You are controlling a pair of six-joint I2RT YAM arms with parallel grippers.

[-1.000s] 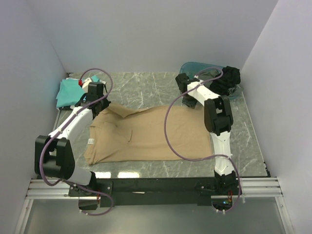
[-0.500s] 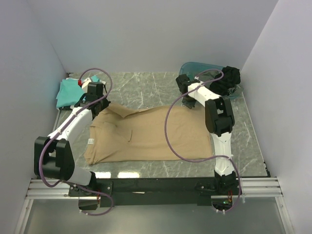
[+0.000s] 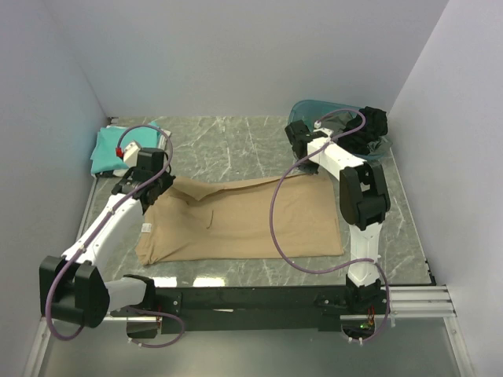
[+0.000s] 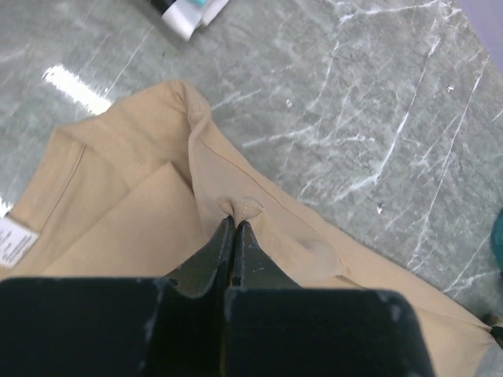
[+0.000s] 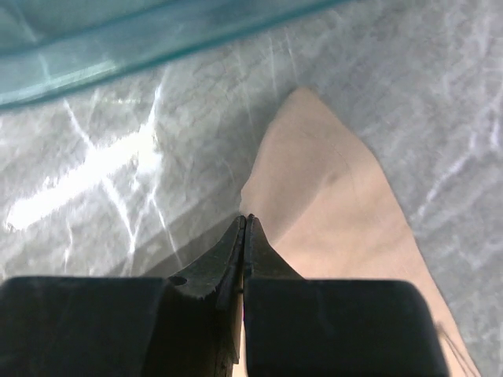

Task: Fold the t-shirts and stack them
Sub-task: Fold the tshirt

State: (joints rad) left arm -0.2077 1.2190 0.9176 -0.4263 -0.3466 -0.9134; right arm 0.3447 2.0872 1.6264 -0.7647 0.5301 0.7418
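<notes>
Desk (image 3: 236,141): marble-patterned, carrying all items.

Tan t-shirt (image 3: 244,224): lies spread flat at the desk's middle, and its far edge is rucked up at both ends.

Left arm (image 3: 110,228): the left jaws are clamped on a pinch of cloth at the tan t-shirt's far-left shoulder.

Right arm (image 3: 346,169): the right jaws are closed together on the edge at the tan t-shirt's far-right corner.

Teal bin (image 3: 310,110): just beyond that far-right corner.

Teal t-shirt (image 3: 104,149): folded, beyond the tan t-shirt's far-left corner.

Neck label (image 3: 146,228): white, on the tan t-shirt's left end.

Assessment: the first fold is in hand, with both far corners taken. The next move calls for raising both ends together and carrying the far edge toward the near hem, kept level and taut.

View comparison: the overhead view alone shows the whole garment and the stack site. Only the wrist views confirm the pinches, which the arms hide from overhead.
</notes>
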